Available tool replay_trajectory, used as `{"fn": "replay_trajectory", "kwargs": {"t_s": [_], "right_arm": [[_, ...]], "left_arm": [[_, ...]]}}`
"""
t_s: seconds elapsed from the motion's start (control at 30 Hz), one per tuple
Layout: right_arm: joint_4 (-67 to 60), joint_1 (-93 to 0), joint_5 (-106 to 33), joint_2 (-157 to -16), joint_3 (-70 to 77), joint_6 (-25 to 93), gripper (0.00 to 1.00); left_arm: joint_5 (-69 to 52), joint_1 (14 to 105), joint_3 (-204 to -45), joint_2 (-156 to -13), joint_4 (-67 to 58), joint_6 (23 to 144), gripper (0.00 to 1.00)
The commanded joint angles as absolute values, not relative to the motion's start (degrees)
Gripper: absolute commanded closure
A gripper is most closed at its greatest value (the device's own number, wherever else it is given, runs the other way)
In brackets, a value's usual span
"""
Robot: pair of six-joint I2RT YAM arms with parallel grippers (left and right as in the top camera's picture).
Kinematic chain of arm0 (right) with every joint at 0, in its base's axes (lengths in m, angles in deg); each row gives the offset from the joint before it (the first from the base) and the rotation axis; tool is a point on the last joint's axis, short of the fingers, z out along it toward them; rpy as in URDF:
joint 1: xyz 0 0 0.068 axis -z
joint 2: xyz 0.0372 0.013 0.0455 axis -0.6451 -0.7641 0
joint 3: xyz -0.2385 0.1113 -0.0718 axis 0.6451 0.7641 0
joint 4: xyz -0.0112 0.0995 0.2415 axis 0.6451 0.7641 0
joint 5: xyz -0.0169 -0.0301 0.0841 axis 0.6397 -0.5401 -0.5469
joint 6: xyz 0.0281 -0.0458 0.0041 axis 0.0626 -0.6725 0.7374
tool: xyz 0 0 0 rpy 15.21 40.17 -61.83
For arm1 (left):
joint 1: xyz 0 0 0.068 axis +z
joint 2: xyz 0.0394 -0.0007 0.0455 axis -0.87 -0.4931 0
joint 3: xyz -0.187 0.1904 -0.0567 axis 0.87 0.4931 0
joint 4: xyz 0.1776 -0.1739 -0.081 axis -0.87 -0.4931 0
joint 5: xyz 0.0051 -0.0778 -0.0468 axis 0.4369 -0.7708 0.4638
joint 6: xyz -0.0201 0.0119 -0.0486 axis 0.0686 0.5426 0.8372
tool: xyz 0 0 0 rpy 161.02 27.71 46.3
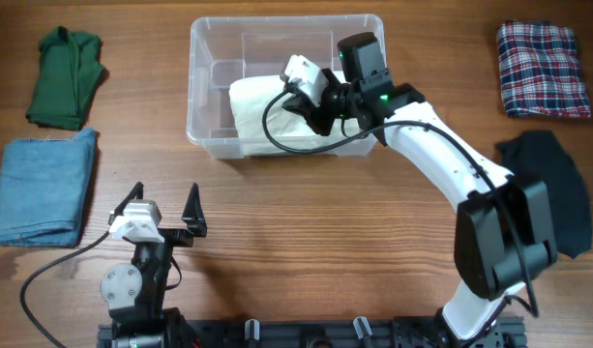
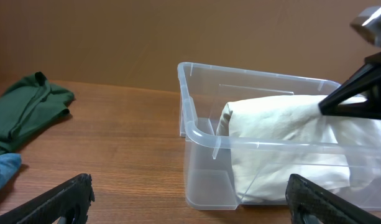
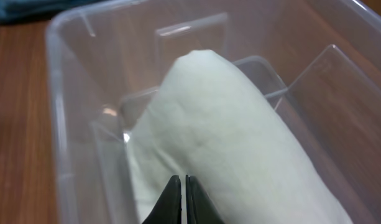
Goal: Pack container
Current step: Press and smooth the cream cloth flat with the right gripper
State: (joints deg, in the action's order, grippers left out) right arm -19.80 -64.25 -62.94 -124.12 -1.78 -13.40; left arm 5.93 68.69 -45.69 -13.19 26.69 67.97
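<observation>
Right gripper (image 3: 183, 198) pinched closed on cream folded cloth garment (image 1: 255, 118), held to near side of clear rectangular plastic container (image 1: 192, 92) at table's far centre, likely sparing room for more; left gripper (image 1: 164, 199) rests spread open.

Right end of folded white cloth (image 1: 252, 111) beneath the right hand (image 1: 294, 104).

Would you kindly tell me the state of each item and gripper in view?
container: open, partly filled
cream garment: folded, inside container
green garment: folded, unpacked
blue garment: folded, unpacked
plaid garment: folded, unpacked
dark garment: folded, unpacked
left gripper: open, empty
right gripper: shut on cream garment
</observation>
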Motion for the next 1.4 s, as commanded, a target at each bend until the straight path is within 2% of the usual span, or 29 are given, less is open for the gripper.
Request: {"fn": "replay_trajectory", "kwargs": {"t_s": [0.0,0.57,1.37], "right_arm": [[-21.90,-64.34,-59.48,-126.88,-2.81,-14.34,0.95],[-38.66,-63.92,-40.60,-132.39,-2.81,-13.73,0.96],[-50.29,-60.36,-39.59,-137.35,-2.81,-11.08,0.96]], "left_arm": [[6.52,68.95,-45.21,-12.78,26.69,68.71,0.00],[6.52,68.95,-45.21,-12.78,26.69,68.71,0.00],[6.52,68.95,-45.21,-12.78,26.69,68.71,0.00]]}}
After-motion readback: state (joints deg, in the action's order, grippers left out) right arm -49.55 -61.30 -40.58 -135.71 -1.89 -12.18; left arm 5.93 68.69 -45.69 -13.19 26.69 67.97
